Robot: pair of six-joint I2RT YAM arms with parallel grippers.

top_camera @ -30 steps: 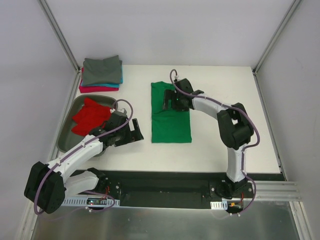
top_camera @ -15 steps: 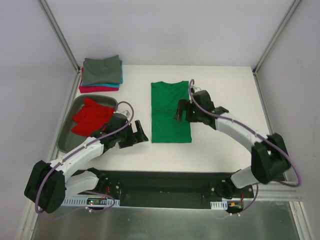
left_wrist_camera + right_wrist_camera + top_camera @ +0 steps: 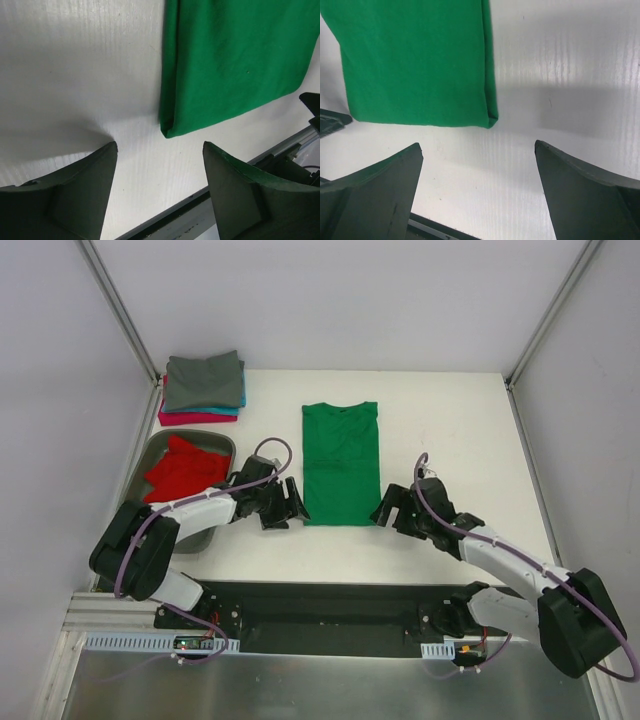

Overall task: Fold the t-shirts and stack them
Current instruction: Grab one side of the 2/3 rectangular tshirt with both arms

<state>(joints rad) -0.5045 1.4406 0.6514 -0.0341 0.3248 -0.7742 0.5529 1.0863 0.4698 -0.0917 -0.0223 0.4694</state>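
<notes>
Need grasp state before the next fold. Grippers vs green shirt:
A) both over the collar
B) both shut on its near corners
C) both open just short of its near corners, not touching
C: in the wrist views the left gripper and right gripper stand open over bare table, with the near corners of the green t-shirt just ahead, ungrasped.

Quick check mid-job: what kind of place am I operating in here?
Probably a lab robot cell, not a home: a white table boxed in by plain white panels on aluminium frame posts.
</notes>
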